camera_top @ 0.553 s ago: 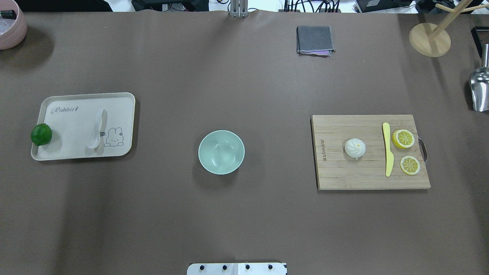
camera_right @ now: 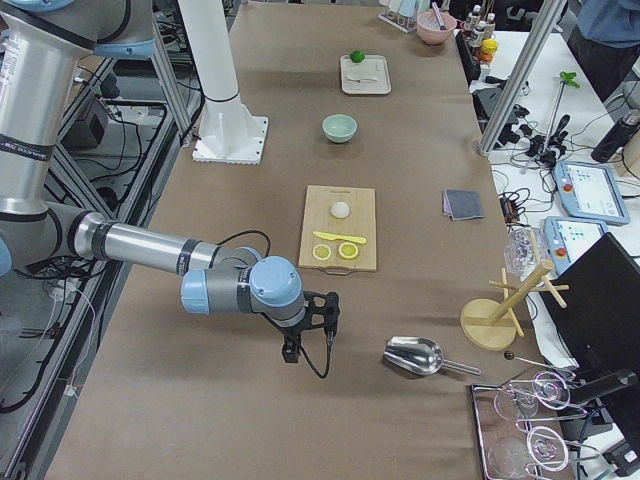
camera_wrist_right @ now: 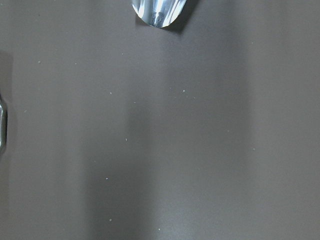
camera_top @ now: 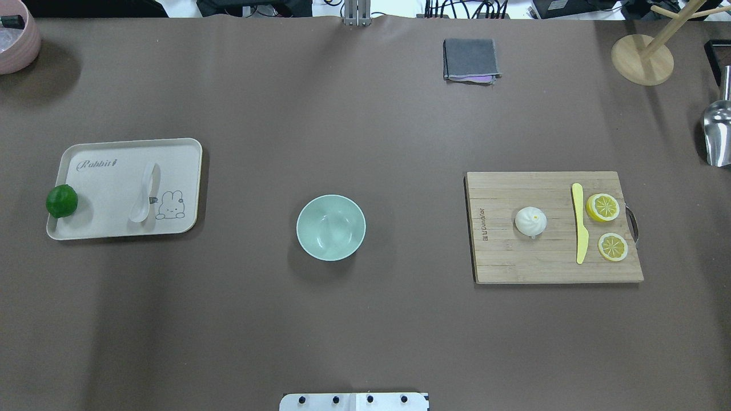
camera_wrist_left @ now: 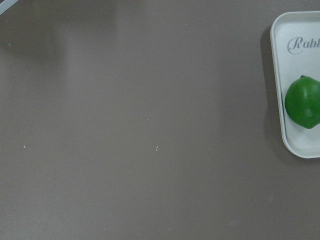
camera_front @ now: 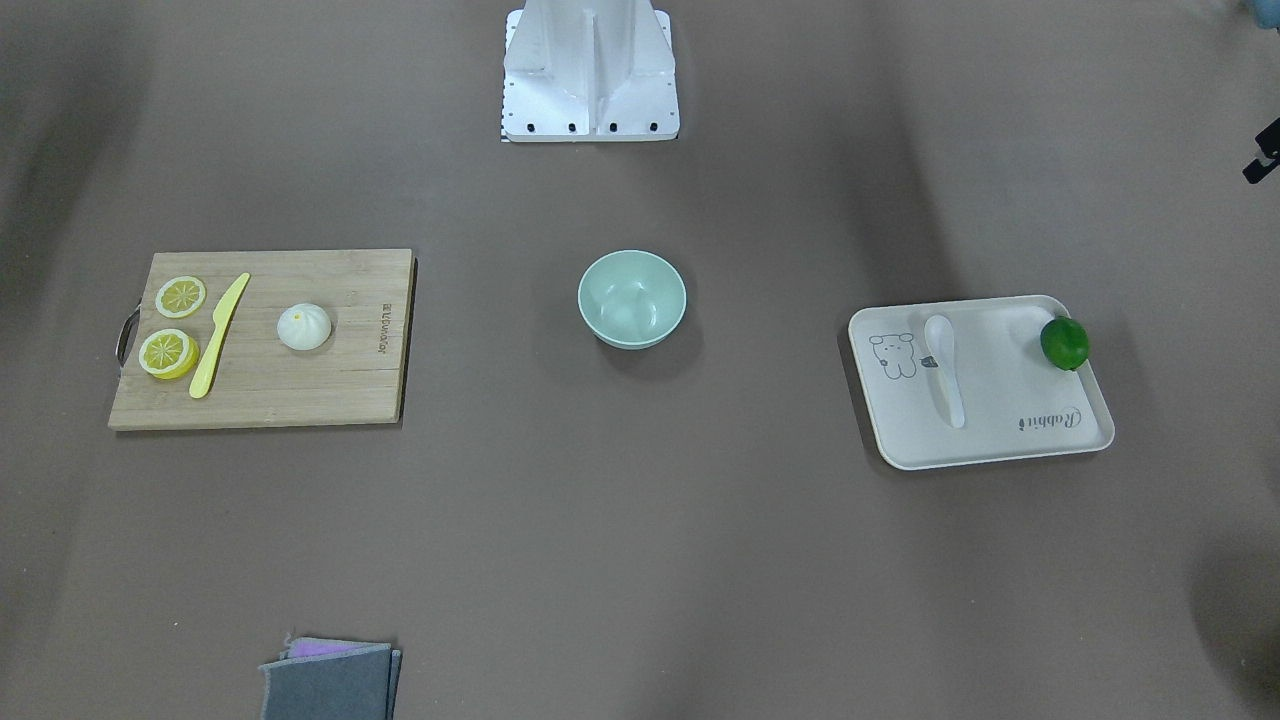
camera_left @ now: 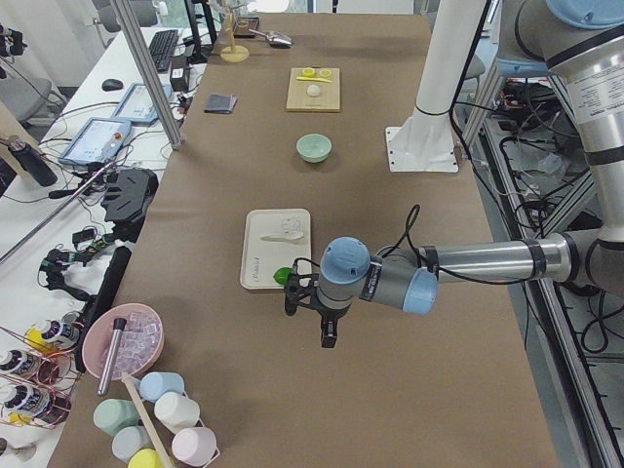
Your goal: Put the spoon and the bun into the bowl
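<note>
The white spoon [camera_top: 145,193] lies on a cream tray [camera_top: 108,188] at the left, next to a rabbit drawing. The white pleated bun [camera_top: 530,221] sits on a wooden cutting board [camera_top: 548,262] at the right. The mint-green bowl [camera_top: 330,227] stands empty mid-table between them. Neither gripper shows in the overhead view, but part of my left gripper shows at the front view's right edge. My left gripper [camera_left: 329,334] hangs over bare table near the tray's outer end. My right gripper [camera_right: 291,350] hangs over bare table beyond the cutting board. Both are open.
A green lime [camera_top: 61,201] sits on the tray's left edge. A yellow knife [camera_top: 579,222] and lemon slices [camera_top: 602,207] lie on the board. A metal scoop [camera_top: 718,134], a wooden stand [camera_top: 642,59], a grey cloth [camera_top: 470,59] and a pink bowl [camera_top: 14,40] sit at the edges.
</note>
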Motion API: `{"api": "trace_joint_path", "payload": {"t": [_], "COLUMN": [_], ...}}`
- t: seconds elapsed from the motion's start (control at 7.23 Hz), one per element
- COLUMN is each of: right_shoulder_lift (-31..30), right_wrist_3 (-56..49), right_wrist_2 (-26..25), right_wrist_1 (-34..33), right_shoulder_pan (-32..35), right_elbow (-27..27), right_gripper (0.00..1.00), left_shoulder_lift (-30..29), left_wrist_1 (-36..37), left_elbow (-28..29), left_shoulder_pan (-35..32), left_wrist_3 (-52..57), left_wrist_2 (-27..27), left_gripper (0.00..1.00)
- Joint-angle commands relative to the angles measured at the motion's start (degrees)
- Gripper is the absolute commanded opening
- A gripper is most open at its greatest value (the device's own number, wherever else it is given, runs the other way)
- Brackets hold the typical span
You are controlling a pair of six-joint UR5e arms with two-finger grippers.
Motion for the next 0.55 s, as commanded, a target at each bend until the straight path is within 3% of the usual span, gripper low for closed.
{"api": "trace_joint_path", "payload": {"t": [0.0, 0.41], "right_shoulder_lift": [-0.1, -0.7], "right_wrist_3": [0.0, 0.1], "right_wrist_2": [0.0, -0.5], "right_wrist_1": [0.0, -0.1], "right_shoulder_pan": [0.9, 1.2], "right_elbow": [0.0, -0.4], "right_gripper": [1.00, 1.00], "left_shoulder_lift": [0.0, -0.1], "left_wrist_1": [0.1, -0.2], "left_elbow": [0.4, 0.0], "left_shoulder_pan": [-0.4, -1.5], "left_wrist_3": [2.8, 2.6], "left_wrist_2": [0.0, 0.1], "left_gripper": [0.98, 0.98]}}
